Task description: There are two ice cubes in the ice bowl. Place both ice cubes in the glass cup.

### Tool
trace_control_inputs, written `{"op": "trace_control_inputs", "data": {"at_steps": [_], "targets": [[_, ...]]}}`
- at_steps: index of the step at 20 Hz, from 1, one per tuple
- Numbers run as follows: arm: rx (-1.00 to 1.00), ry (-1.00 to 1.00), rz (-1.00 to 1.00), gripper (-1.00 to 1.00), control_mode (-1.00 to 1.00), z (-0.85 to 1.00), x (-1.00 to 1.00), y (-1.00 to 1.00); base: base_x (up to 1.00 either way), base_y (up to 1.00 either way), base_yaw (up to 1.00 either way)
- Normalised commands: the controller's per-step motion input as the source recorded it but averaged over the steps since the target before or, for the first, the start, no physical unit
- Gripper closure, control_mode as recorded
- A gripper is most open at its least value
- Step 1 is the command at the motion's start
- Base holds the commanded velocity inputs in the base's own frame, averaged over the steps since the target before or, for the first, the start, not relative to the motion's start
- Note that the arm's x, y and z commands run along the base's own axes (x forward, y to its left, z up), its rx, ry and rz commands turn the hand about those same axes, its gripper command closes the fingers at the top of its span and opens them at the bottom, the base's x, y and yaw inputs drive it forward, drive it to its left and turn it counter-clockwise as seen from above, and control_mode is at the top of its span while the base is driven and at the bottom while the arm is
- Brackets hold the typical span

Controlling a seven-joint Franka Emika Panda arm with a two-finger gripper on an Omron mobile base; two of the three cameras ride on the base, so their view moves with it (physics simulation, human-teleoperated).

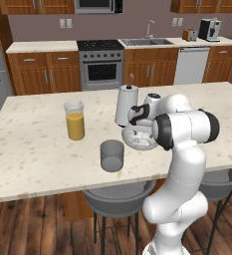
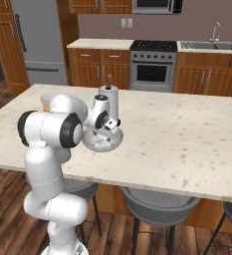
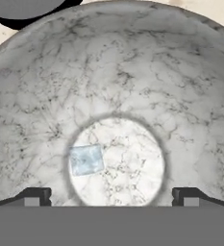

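The ice bowl (image 1: 131, 141) is a shallow, pale, speckled dish on the island counter, also seen from the other side (image 2: 90, 143). In the hand view its inside (image 3: 132, 81) spreads wide, and one small pale ice cube (image 3: 86, 159) lies on the flat bottom, left of centre. My gripper (image 3: 111, 199) hangs just above the bowl, open, with its dark fingertips (image 3: 34, 197) far apart and nothing between them. From the base the hand (image 1: 139, 118) hovers over the bowl's middle. The glass cup (image 1: 112, 155), a short smoky-grey tumbler, stands in front of the bowl to its left.
A tall white paper towel roll on a holder with a brown knob stands right behind the bowl, close to the hand. A glass of orange liquid (image 1: 75, 121) is further left. The counter's front edge (image 1: 62, 191) runs near the cup, with stools below.
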Motion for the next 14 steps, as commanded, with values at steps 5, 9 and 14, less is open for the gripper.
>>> {"op": "trace_control_inputs", "data": {"at_steps": [5,9,14], "targets": [[0.00,-0.01,0.00,-1.00,-1.00,-0.23,0.00,0.02,0.00,0.00,0.00],[0.00,-0.01,0.00,-1.00,-1.00,-0.24,0.02,0.05,0.00,0.00,0.00],[0.00,-0.03,0.00,-1.00,-1.00,-0.16,0.16,0.06,0.00,0.00,0.00]]}}
